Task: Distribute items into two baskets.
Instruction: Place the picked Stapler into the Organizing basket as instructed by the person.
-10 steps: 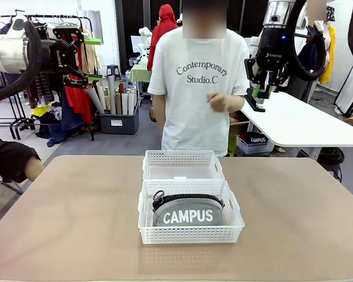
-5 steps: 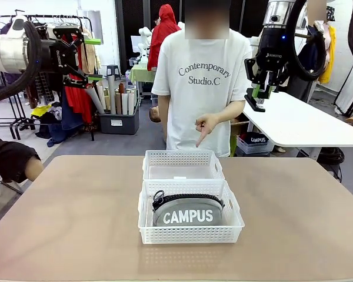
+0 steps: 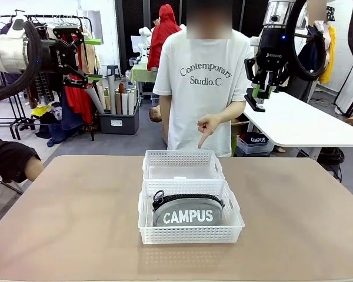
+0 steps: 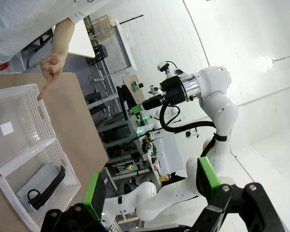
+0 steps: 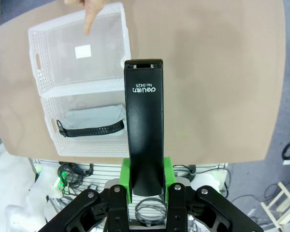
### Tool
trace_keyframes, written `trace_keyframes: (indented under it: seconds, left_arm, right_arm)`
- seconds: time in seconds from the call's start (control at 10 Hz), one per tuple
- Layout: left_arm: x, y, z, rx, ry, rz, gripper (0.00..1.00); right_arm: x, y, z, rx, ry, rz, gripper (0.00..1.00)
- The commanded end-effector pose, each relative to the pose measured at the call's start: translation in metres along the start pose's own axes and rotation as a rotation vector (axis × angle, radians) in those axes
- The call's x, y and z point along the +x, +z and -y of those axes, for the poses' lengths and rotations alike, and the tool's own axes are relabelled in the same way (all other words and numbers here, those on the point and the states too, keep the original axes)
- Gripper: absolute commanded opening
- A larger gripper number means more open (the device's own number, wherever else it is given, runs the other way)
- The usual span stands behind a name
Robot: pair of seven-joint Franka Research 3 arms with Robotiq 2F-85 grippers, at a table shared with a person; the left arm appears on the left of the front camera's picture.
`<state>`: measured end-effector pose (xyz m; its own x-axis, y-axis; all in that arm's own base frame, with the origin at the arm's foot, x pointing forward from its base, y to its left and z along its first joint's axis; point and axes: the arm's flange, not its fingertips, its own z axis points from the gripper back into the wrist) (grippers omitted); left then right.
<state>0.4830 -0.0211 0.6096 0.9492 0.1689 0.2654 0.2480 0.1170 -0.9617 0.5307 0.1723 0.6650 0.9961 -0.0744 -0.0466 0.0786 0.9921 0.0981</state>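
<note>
Black stapler [image 5: 144,130] — slim, white print — clamped in right gripper [image 5: 146,186].

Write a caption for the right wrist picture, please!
Right gripper holds a black stapler high above two white baskets; a person's finger points into the empty one.

The two baskets are white with a lattice of small holes in their sides and clear bottoms; the far basket [image 3: 183,165] has a small white label on its floor, and the near basket [image 3: 190,234] holds a grey pouch [image 3: 187,212] with white "CAMPUS" lettering and a black zipper. The table [image 3: 70,223] is a plain light brown. The stapler [image 5: 143,131] is black with pale print. Both grippers are black with green pads: the left gripper [image 4: 150,186] and the right gripper [image 5: 145,186]. The person's shirt [image 3: 201,88] is white with dark lettering.
</note>
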Motion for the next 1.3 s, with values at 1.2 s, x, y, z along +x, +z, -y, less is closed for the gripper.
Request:
trace_keyframes:
  seconds: [1.2]
  left_arm:
    - [0.0, 0.0, 0.002, -0.002, 0.001, 0.0, 1.0]
  right_arm:
    - [0.05, -0.077, -0.16, -0.312, 1.176, 0.232, 0.0]
